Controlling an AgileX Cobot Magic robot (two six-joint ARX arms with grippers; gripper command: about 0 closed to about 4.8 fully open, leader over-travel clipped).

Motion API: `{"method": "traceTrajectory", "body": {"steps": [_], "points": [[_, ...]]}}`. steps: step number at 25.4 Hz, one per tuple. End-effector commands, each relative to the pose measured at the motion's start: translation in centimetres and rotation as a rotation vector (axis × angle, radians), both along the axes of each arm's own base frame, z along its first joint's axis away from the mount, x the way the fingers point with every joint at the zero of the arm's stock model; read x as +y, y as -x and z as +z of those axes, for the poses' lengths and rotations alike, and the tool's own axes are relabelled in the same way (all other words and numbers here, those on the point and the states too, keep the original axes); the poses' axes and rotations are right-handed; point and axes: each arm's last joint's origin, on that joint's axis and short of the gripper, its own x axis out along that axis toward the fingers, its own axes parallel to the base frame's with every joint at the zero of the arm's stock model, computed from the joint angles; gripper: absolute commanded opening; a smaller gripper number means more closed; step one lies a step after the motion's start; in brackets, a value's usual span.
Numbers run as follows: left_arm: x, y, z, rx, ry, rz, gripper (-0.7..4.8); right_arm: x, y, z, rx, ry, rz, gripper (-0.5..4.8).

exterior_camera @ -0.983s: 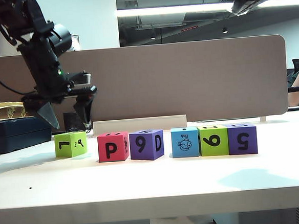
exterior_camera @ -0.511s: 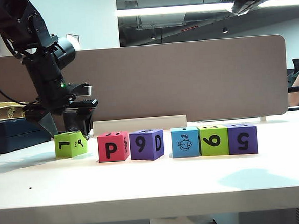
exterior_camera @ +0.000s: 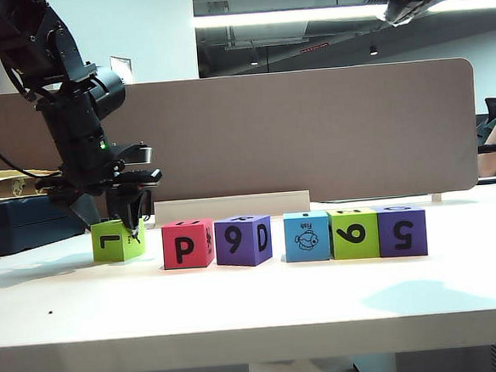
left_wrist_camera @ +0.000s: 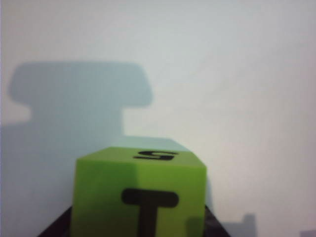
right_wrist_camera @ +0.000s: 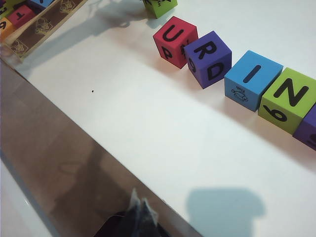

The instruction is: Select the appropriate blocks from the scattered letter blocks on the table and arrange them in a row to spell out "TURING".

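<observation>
The table [exterior_camera: 256,305] spread wide and white under everything, with the brown-grey divider panel [exterior_camera: 312,130] standing along its far side. On the table, 6 letter blocks [exterior_camera: 294,236] sat in a line. 5 of them stood to the right of the left gripper [exterior_camera: 113,223] in the exterior view: the red block [exterior_camera: 186,244] nearest it, set apart by a small gap, then the purple block [exterior_camera: 243,241], the blue block [exterior_camera: 307,235], the green block with N on top [exterior_camera: 353,233] and the last purple block [exterior_camera: 402,230], the last 3 touching side by side. From the right wrist view their top faces read U, R, I and N.

The left gripper pointed down over the lime green T block [exterior_camera: 118,240] at the left end of the line, its dark fingers [exterior_camera: 132,218] straddling the top of the cube, jaws partly drawn in around it. Whether the pads already pressed its sides could not be told. In the left wrist view that block [left_wrist_camera: 138,197] filled the space just ahead of the hand, a T on its top face and an S on a side face.

The right gripper [right_wrist_camera: 139,212] hung well away from the blocks, near the table's edge, its fingertips looking close together, nothing between them.
</observation>
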Motion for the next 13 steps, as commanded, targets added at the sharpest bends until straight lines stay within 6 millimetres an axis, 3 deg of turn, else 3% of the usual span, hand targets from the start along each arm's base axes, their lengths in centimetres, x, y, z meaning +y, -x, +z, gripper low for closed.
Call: {"method": "traceTrajectory", "body": {"steps": [1,13], "points": [[0.2,0.7,0.2,0.06,-0.013,0.0,2.75,0.0,0.0,0.3,-0.019,-0.012,0.0,-0.01],[0.3,2.3,3.9,0.076,0.1,0.013,2.73,0.0,0.0,0.3,-0.019,-0.012,0.0,-0.01]]}}
